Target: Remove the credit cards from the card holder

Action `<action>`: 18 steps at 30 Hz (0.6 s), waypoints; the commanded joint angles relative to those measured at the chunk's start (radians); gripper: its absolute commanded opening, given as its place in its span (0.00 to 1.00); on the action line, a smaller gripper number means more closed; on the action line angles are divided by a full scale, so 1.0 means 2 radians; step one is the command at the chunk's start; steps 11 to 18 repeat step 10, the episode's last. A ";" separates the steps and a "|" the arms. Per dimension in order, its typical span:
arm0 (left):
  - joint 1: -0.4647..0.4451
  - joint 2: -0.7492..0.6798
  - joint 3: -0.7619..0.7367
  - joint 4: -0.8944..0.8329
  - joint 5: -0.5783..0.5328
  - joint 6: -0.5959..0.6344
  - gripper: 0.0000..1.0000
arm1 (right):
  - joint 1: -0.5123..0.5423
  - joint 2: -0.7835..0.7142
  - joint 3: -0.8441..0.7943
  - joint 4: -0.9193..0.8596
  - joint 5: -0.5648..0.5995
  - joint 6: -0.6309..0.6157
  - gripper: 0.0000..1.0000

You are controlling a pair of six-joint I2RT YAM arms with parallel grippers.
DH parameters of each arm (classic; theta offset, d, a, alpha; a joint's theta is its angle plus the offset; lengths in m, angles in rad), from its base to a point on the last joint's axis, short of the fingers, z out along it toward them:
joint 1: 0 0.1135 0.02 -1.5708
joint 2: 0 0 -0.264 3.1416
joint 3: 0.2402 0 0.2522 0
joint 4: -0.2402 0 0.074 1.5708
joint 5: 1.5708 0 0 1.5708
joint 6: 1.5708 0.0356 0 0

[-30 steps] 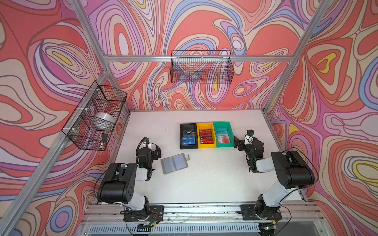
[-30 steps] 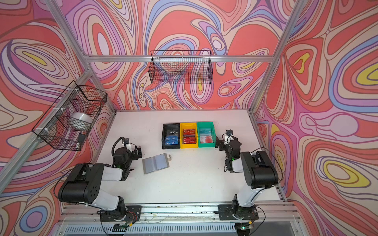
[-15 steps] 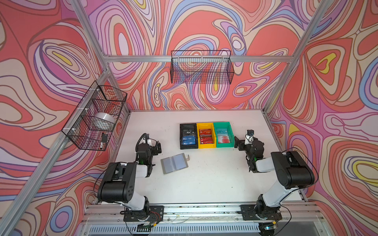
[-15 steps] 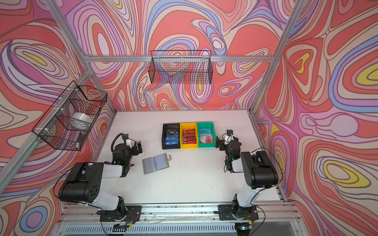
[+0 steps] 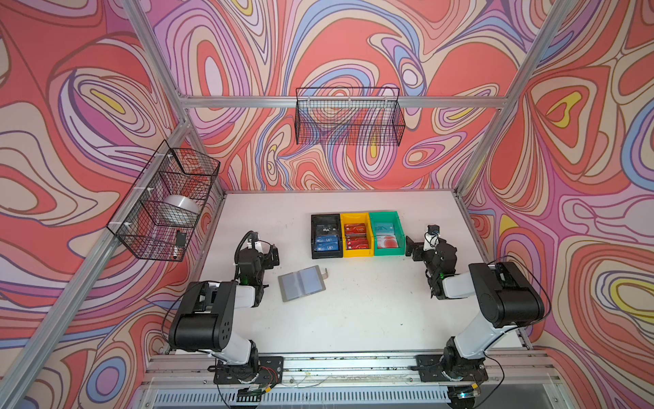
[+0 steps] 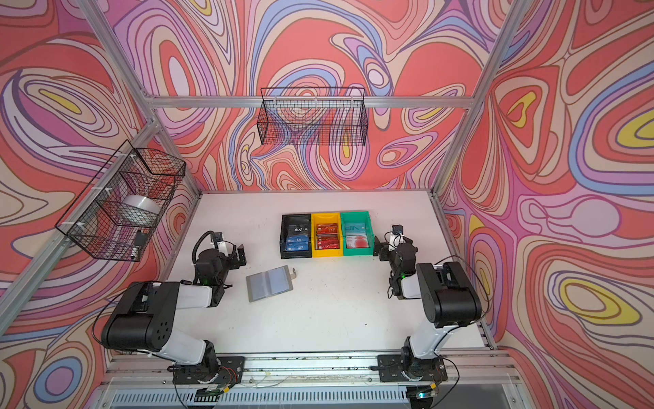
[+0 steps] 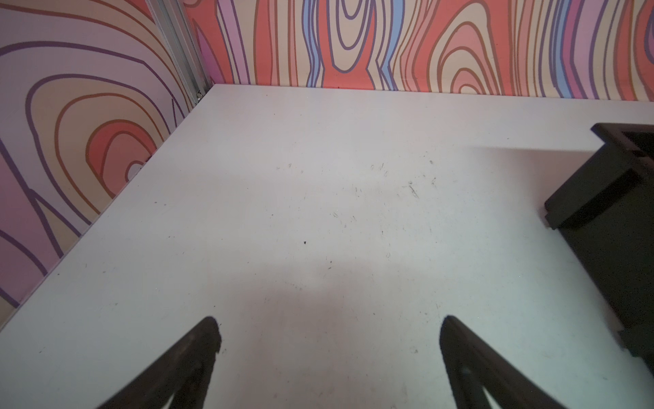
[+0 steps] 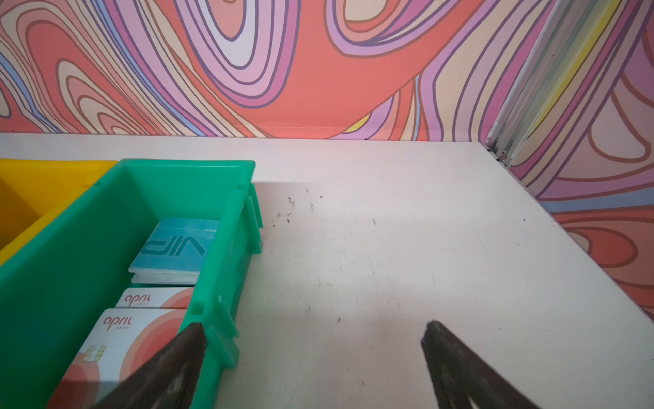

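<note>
Left wrist view first: only bare table (image 7: 318, 212) is seen between the tips of the left gripper (image 7: 329, 333). The jaws are spread wide, nothing is held, and a corner of the black bin (image 7: 608, 248) is caught at the edge. Same story in the right wrist view: the right gripper (image 8: 311, 333) is spread wide and empty, parked just beside the green bin (image 8: 226, 230), where pale cards (image 8: 116, 340) and a teal VIP card (image 8: 173, 248) are stacked.

In both top views the holder (image 5: 311, 281) is found lying open and flat on the table, nearer the left arm, with its snap tab (image 5: 325, 272) on the side toward the bins. The sleeves (image 5: 293, 287) look empty tbh, though that can't be confirmed from this far. Blue cards (image 5: 326, 242) are sorted into the black bin and red cards (image 5: 355, 236) into the yellow bin (image 5: 357, 252), so the job is probably done, or close to it. That would explain why both grippers are kept out to the sides and open: nothing seems left to be gripped.

Compared with a second ago, the left gripper is shifted a bit toward the back wall (image 5: 354, 170), away from the holder. Holder, bins and right arm aren't moved at all.
</note>
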 commanded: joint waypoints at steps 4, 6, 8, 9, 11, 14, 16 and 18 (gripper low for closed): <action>0.003 0.001 0.002 0.003 0.000 0.004 1.00 | -0.003 0.007 0.008 -0.011 0.004 0.005 0.98; 0.002 0.001 0.003 0.003 0.000 0.005 1.00 | -0.002 0.007 0.008 -0.011 0.005 0.005 0.98; 0.003 0.002 0.003 0.003 0.000 0.005 1.00 | -0.003 0.006 0.007 -0.011 0.005 0.005 0.98; 0.002 0.002 0.002 0.003 0.000 0.005 1.00 | -0.003 0.006 0.008 -0.010 0.005 0.005 0.98; 0.002 0.002 0.003 0.003 0.000 0.005 1.00 | -0.003 0.006 0.007 -0.009 0.006 0.005 0.98; 0.002 0.002 0.003 0.003 0.000 0.005 1.00 | -0.003 0.006 0.007 -0.009 0.006 0.005 0.98; 0.002 0.002 0.003 0.003 0.000 0.005 1.00 | -0.003 0.006 0.007 -0.009 0.006 0.005 0.98; 0.002 0.002 0.003 0.003 0.000 0.005 1.00 | -0.003 0.006 0.007 -0.009 0.006 0.005 0.98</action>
